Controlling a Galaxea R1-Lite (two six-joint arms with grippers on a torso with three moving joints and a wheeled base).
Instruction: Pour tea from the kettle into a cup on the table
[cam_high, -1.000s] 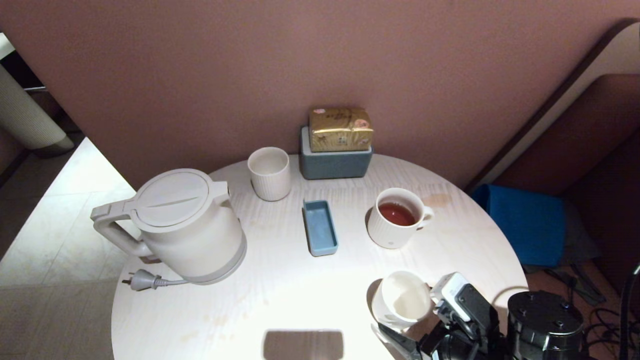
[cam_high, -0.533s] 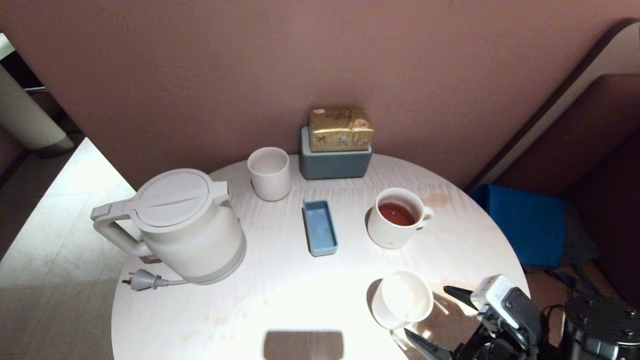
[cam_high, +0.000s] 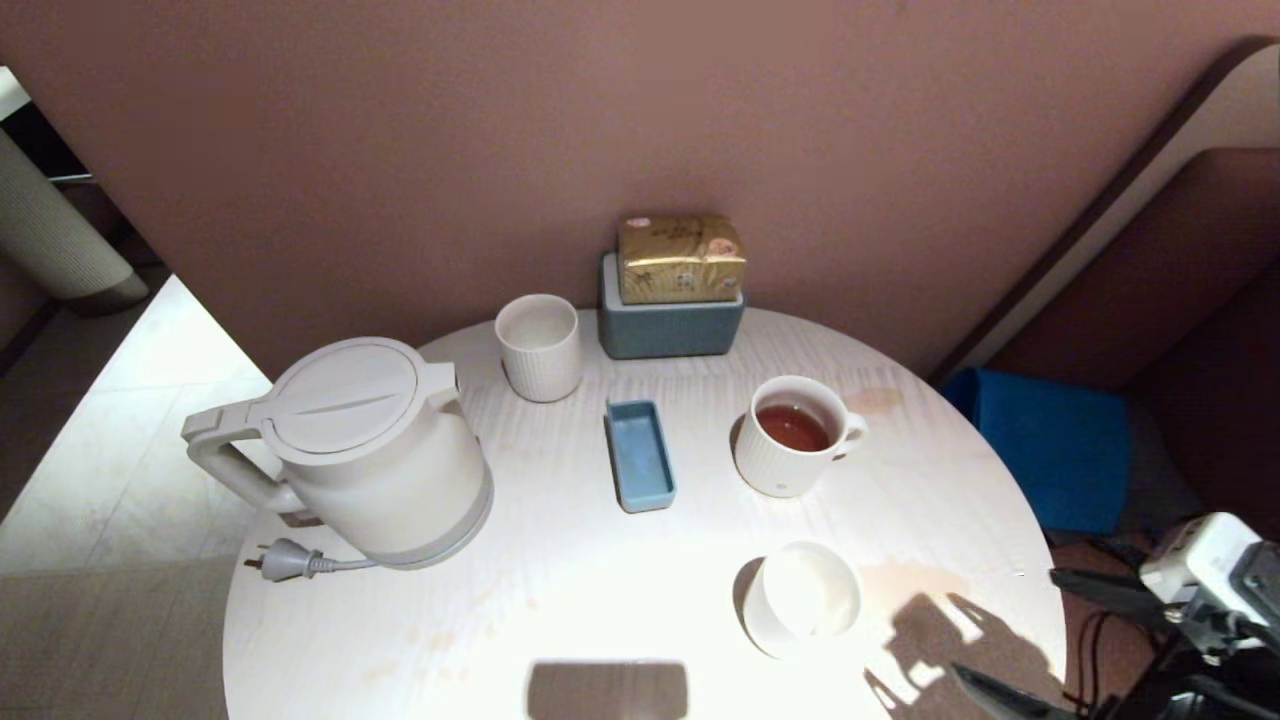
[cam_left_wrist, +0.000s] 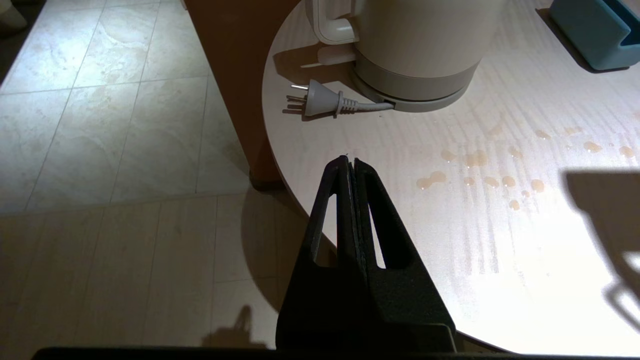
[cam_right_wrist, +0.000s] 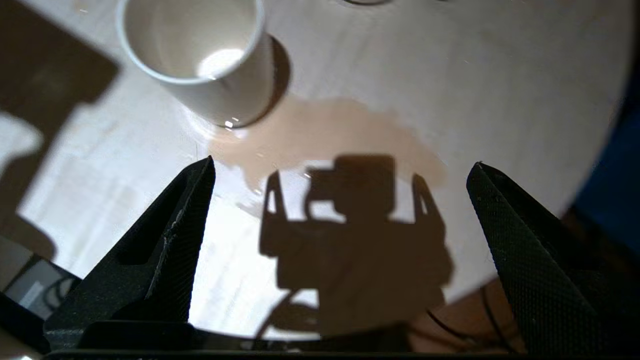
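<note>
Round white worktop seen from above. The kettle stands upright at its left edge, plug lying beside the base. The cup stands upright near the front right, empty, next to a pale brown puddle. The right hand, fingers spread wide and holding nothing, hangs off the right rim. The left hand, fingers pressed together, sits by the front left edge.

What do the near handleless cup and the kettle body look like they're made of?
Cup: likely glazed ceramic; smooth white wall with bright glints at the foot and inside. Kettle: probably matte plastic; off-white body with no sharp reflections, a moulded loop handle and a grey base band. Neither can be confirmed by look alone.
</note>
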